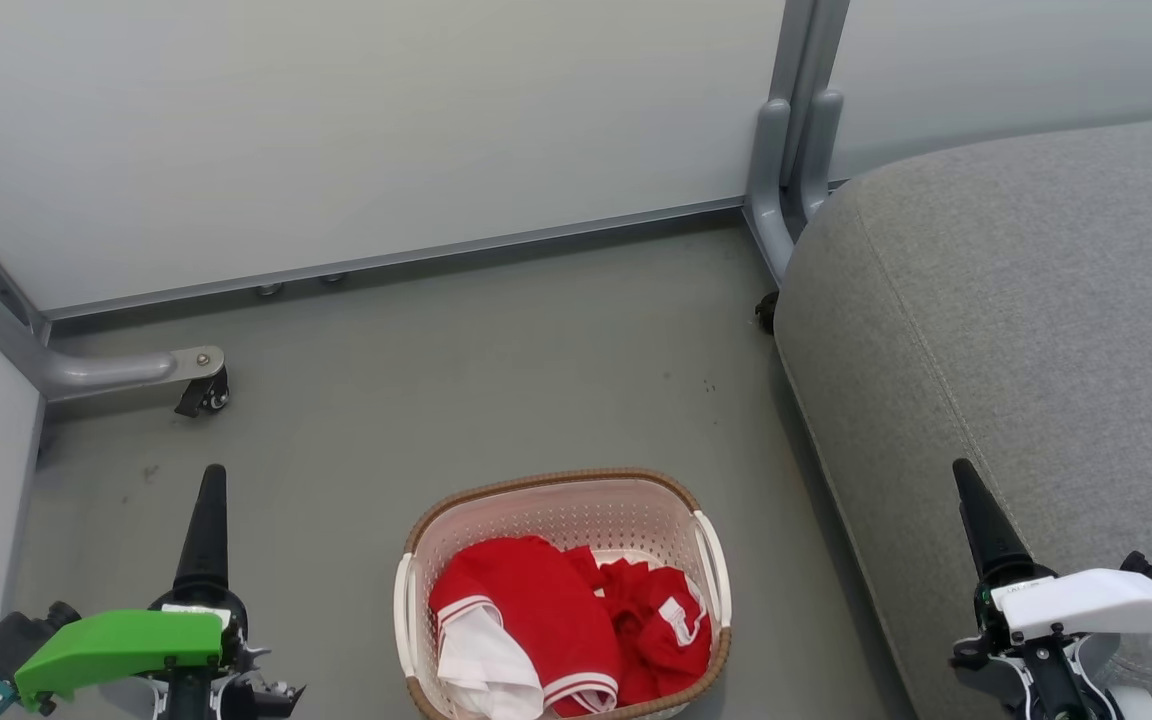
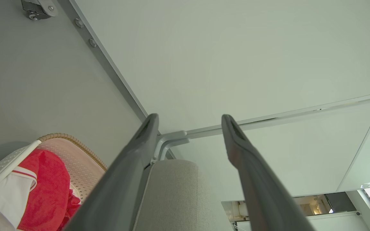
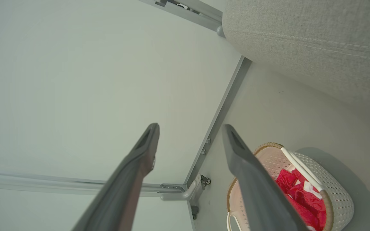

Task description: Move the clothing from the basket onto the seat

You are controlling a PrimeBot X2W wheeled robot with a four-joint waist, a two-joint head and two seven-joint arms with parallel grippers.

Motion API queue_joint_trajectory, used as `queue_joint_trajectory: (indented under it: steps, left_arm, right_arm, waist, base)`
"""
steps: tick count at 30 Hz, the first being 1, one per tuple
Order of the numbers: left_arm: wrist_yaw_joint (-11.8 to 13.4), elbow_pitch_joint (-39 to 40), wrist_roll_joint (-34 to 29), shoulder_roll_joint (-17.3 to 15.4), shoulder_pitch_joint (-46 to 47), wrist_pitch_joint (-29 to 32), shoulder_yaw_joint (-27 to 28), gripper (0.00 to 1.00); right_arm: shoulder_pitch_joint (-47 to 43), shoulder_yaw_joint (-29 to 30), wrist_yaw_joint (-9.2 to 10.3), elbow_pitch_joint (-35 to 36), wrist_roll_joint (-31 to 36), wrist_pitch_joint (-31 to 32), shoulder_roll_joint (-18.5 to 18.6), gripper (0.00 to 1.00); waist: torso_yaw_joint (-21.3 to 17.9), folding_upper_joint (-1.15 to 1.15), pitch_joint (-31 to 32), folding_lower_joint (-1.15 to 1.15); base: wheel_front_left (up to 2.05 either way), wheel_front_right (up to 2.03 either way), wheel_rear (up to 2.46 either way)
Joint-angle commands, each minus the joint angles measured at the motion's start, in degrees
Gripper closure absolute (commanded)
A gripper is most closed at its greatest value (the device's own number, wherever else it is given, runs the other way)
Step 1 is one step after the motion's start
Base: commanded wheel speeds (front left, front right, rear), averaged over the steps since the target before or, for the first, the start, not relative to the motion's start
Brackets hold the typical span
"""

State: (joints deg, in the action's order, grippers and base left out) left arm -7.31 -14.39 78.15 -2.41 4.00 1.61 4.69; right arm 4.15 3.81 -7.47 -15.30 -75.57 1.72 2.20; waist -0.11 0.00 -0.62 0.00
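The cream basket [image 1: 556, 480] with its brown rim stands on the floor at the bottom centre of the head view. Inside lie the red top [image 1: 536, 610] with white panels and, to its right, the crumpled red shorts [image 1: 661, 630]. The grey seat [image 1: 1036, 320] takes up the right side. My left gripper [image 1: 213, 475] hangs left of the basket, apart from it; in its wrist view it is open [image 2: 189, 117] and empty, with the basket [image 2: 75, 150] at the lower left. My right gripper [image 1: 964, 470] is over the seat's front edge, open [image 3: 190, 126] and empty, and the basket [image 3: 336, 192] is at the lower right.
Pale partition walls close the back and the left. A grey frame leg with a caster [image 1: 201, 390] sticks out at the left, and a grey post [image 1: 796, 150] stands beside the seat's far corner. Grey floor [image 1: 496, 380] lies between the basket and the wall.
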Motion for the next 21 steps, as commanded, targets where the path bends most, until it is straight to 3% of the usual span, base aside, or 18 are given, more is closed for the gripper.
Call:
queue_joint_trajectory:
  steps: [1,21]
  left_arm:
    - [-0.01,1.56,-2.92,-0.33,0.25,-0.71,-0.03,0.00]
    - [2.30,6.01,-23.22,-0.42,-1.51,-5.06,-2.78,0.00]
  right_arm:
    - [0.95,-0.34,-0.02,1.44,3.15,-0.78,0.39,0.00]
    - [0.50,-2.71,-0.02,4.01,24.46,-5.16,0.52,0.00]
  waist:
    - [0.00,0.00,-0.05,0.00]
    - [-0.14,0.00,-0.33,0.00]
  base:
    - [0.00,0.00,0.00]
    - [0.00,0.00,0.00]
